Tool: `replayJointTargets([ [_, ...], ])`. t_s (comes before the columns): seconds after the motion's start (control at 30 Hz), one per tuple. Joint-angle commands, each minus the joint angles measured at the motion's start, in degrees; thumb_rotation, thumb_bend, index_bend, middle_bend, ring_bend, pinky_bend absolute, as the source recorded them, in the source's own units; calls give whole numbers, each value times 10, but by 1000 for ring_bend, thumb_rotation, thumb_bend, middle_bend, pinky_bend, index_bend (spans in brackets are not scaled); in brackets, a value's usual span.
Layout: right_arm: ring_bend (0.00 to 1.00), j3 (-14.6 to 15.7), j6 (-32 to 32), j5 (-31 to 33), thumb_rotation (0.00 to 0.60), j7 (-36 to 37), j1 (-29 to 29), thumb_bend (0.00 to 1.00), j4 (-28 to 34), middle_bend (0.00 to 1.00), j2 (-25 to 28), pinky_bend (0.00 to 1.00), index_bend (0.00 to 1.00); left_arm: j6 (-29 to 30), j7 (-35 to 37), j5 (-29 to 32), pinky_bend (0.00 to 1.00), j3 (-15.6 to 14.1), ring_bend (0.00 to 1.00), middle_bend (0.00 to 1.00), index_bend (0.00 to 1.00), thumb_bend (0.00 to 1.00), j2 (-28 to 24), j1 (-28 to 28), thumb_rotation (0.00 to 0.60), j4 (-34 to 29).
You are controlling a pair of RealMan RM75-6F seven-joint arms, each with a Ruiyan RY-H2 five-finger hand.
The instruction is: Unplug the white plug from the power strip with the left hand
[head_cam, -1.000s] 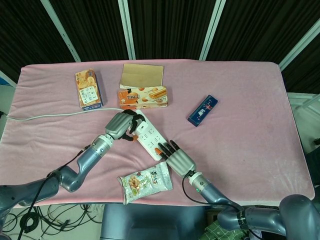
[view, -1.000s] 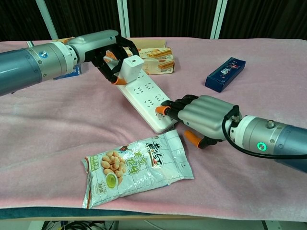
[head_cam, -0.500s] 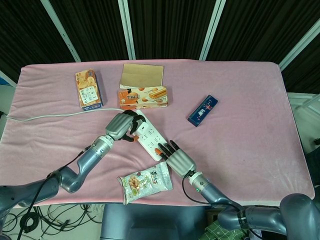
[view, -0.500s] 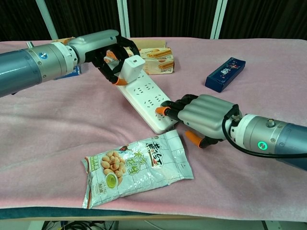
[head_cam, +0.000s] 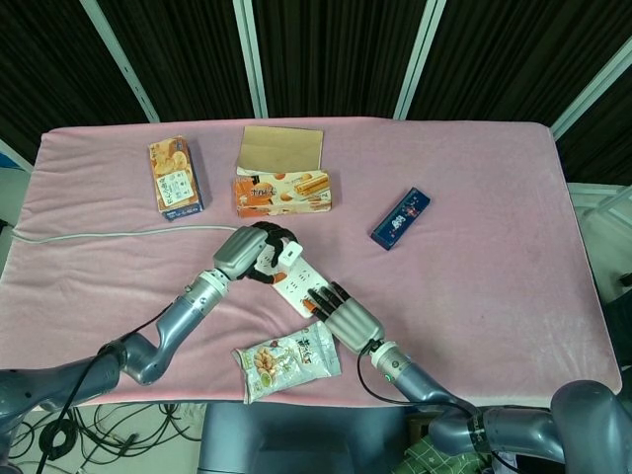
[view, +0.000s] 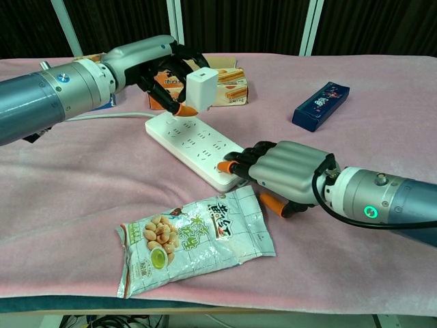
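Observation:
My left hand pinches the white plug and holds it in the air, a little above the far end of the white power strip. The plug is out of its socket. In the head view the left hand and plug hang over the strip. My right hand presses its outstretched fingers down on the strip's near end, its thumb off to the side; it also shows in the head view. The strip lies slanted across the pink cloth.
A snack bag lies by the right hand. An open cookie box sits behind the strip. An orange box stands far left, a blue box to the right. The strip's cable runs left.
The left hand has lifted the plug up out of the strip. The strip's far end has swung to the left, while the right hand kept pressing on its near end.

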State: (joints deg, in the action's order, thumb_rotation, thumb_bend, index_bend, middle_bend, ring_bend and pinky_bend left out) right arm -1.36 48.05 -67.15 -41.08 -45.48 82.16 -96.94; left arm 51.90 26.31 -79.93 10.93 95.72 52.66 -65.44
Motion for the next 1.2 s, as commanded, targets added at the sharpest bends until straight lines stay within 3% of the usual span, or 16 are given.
replayJointTargets([
  [0.03,93,-1,3,0,600,-1,0,617,1,90,1,64,71,4,4,1,235,4,257,691,702,645,-1,-1,600,-2],
  [0.2,92,-10,15,2,600,7,1,617,6,90,5,65,71,21,-8,-13,235,5,257,691,702,645,-7,-1,600,-2],
  [0.57,88,-45,55,-13,600,69,9,611,44,87,39,65,71,7,-133,-10,234,-11,257,691,703,645,-68,-5,600,-51],
  [0.8,87,-61,80,-19,600,99,20,601,70,85,80,65,64,-1,-144,1,234,-16,257,690,700,645,-101,-17,600,-90],
  [0.97,82,-61,94,-13,600,112,37,553,68,78,118,65,54,-6,-178,-4,234,-33,257,690,699,644,-138,-27,600,-114],
  [1.2,75,-58,124,-11,600,168,77,472,43,72,174,65,50,-1,-246,-14,232,-81,257,690,697,645,-194,-63,600,-134],
])
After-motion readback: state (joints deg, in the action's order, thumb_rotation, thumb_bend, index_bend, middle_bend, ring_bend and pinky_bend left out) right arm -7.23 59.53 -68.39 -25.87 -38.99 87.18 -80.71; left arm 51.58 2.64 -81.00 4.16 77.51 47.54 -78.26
